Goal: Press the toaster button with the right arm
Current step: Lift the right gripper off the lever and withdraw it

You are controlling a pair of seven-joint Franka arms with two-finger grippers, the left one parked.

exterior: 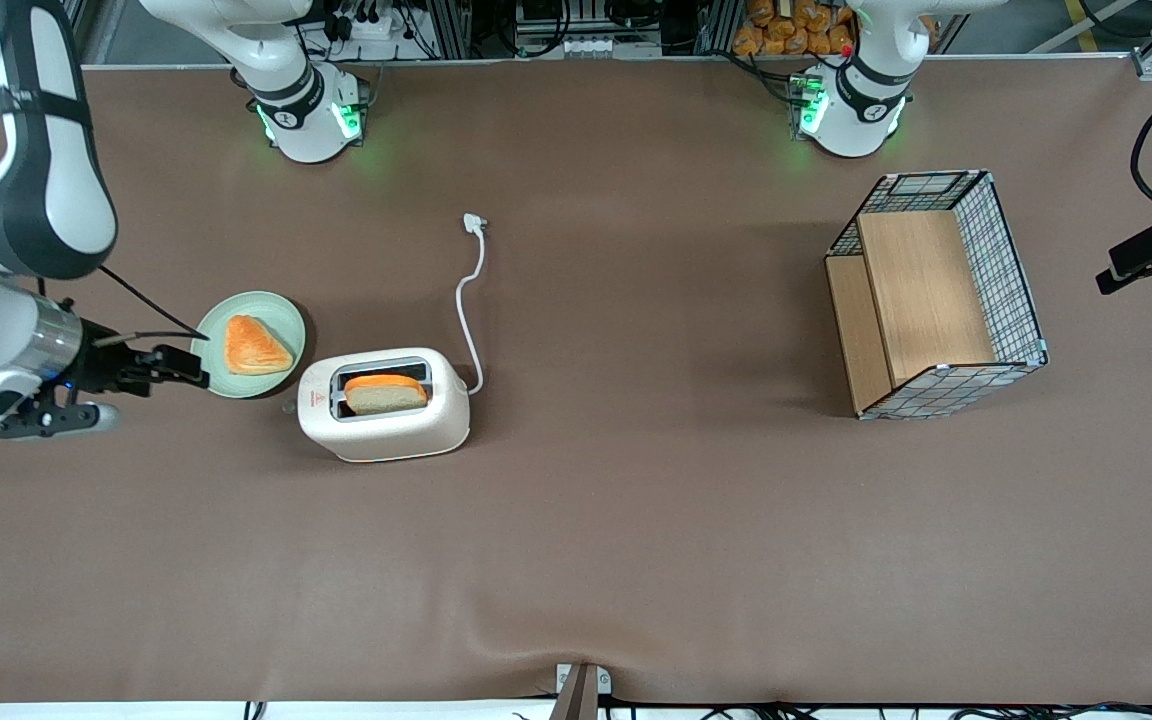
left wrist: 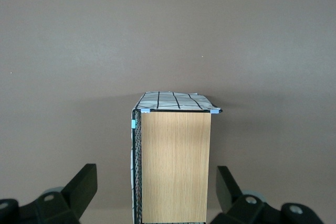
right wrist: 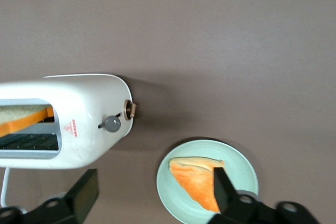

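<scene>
- The toaster (exterior: 383, 404) lay on the brown table (exterior: 636, 520), with a slice of bread (exterior: 385, 394) standing in its wide top slot.
- Its white cord (exterior: 469, 300) ran away from the front camera across the table and ended in a plug lying loose.
- The toaster button (right wrist: 112, 124), a small grey nub, stuck out of the narrow end of the toaster that carries the red logo (right wrist: 70, 128); a small brownish knob (right wrist: 128, 109) sat just beside it on the same end.
- A pale green plate (exterior: 276, 312) with a triangular piece of toast (exterior: 254, 346) stood close to that end of the toaster, a little farther from the front camera.
- The right arm (exterior: 26, 200) reached in at its own end of the table, and its gripper (exterior: 176, 366) hung above the edge of the plate, apart from the toaster, with the fingers spread wide and holding nothing.
- A wire basket (exterior: 939, 290) with a wooden liner lay toward the parked arm's end of the table.
</scene>
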